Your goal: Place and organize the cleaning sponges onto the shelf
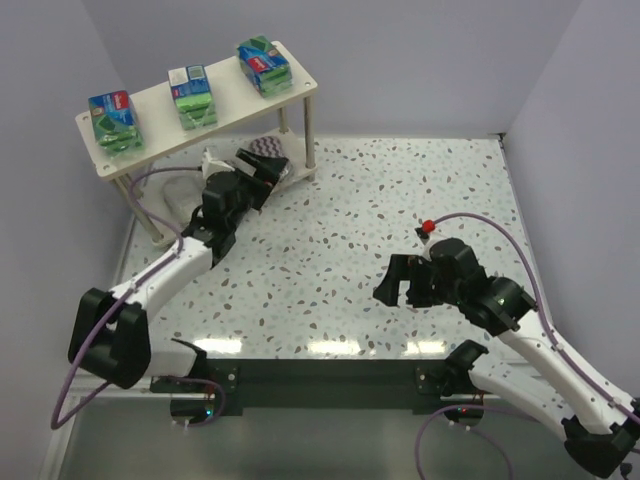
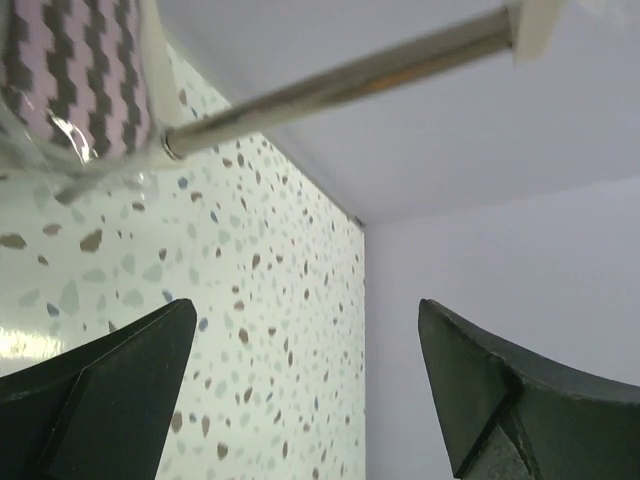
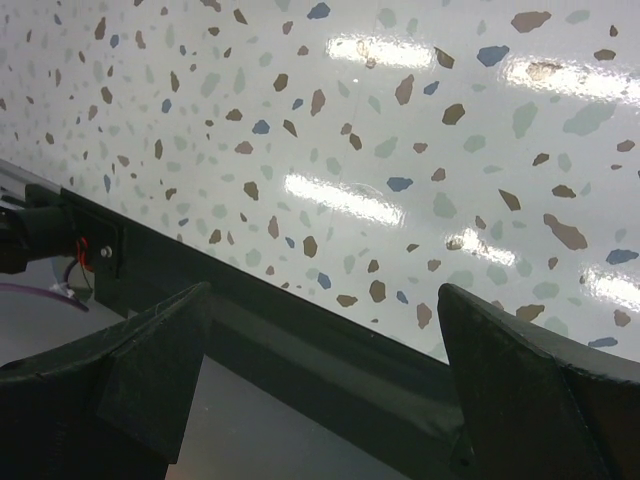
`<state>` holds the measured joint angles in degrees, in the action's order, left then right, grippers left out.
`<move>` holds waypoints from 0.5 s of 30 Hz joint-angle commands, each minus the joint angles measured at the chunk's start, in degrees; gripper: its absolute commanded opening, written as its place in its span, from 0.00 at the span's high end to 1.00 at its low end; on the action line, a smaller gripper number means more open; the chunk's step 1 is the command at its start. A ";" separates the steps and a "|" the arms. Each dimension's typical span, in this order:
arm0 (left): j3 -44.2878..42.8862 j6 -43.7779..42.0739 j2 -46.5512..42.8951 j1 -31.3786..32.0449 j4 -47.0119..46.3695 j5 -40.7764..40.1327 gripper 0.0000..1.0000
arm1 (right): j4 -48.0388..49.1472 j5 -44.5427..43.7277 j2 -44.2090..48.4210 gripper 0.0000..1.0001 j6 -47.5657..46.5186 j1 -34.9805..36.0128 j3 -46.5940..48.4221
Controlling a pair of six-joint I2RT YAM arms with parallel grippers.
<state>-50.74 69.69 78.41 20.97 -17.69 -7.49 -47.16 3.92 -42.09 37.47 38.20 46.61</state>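
The cream-white shelf stands at the back left. Three green-and-blue packs sit in a row on its top board. A purple-and-white striped pad lies on the lower board; it also shows in the left wrist view, in clear wrap beside a shelf leg. A pale clear-wrapped pack lies further left under the top board. My left gripper is open and empty just in front of the striped pad. My right gripper is open and empty.
The speckled table is walled by lilac panels at the back and sides. The table's dark front edge lies under my right gripper. The thin shelf legs stand close to my left gripper.
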 commanded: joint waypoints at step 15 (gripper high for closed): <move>9.71 -27.13 -30.14 10.32 26.03 19.70 0.01 | 1.10 -4.70 6.31 0.02 0.93 -0.05 1.38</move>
<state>-39.20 50.98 53.08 31.11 2.07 6.79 -47.16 1.72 -37.58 37.76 38.20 46.61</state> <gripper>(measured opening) 0.992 0.983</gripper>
